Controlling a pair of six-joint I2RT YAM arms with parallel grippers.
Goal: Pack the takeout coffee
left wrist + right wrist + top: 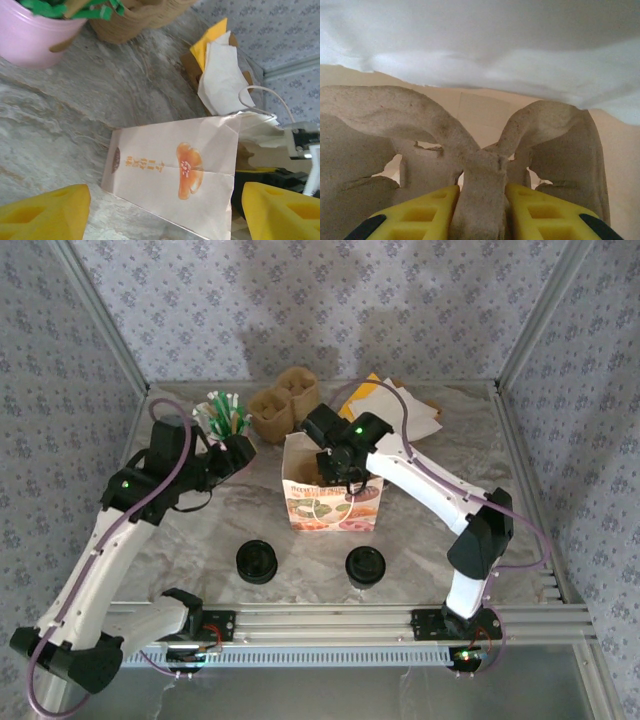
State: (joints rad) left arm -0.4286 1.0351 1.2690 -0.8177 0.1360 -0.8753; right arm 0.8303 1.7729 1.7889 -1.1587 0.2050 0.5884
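Two black-lidded takeout coffee cups stand near the front, one on the left (257, 561) and one on the right (365, 567); from above, little beyond their lids shows. Between and behind them the printed paper bag (333, 498) stands open-topped. My right gripper (338, 468) reaches into its mouth, shut on the centre post of a brown pulp cup carrier (480, 190), yellow fingers (420, 215) pressed to both sides. My left gripper (240, 450) hangs open left of the bag (170, 170), its fingers (45, 212) wide apart and holding nothing.
More pulp carriers (283, 405) sit at the back, beside a pink cup of green stirrers (225, 418). White napkins and a yellow sheet (395, 405) lie at the back right. Metal frame posts and patterned walls ring the marble table (200, 530).
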